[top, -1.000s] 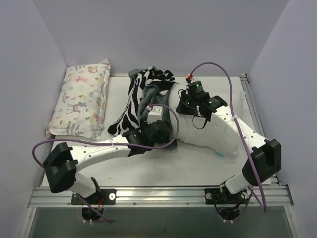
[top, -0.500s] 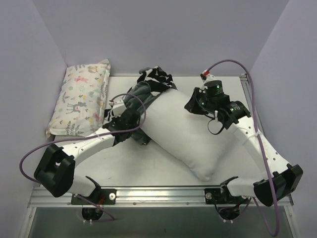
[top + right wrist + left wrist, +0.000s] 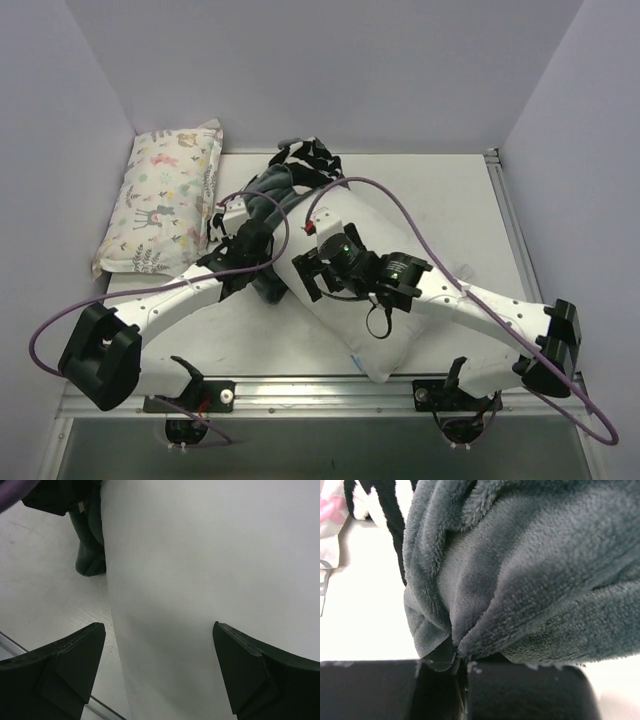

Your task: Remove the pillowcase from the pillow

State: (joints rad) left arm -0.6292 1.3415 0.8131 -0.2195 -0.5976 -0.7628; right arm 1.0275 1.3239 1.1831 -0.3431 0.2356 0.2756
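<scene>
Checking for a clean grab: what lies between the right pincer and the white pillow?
Nothing. The right wrist view shows the open right pincer over bare pillow, with no pillowcase fabric between.

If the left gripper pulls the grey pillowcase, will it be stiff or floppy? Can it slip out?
Probably floppy: the pillowcase bunches in soft folds at the left gripper. Its plush pile likely gives friction, so slipping seems unlikely. It may drag the pillow lying against it.

L jaws clamped, R jaws spread.
</scene>
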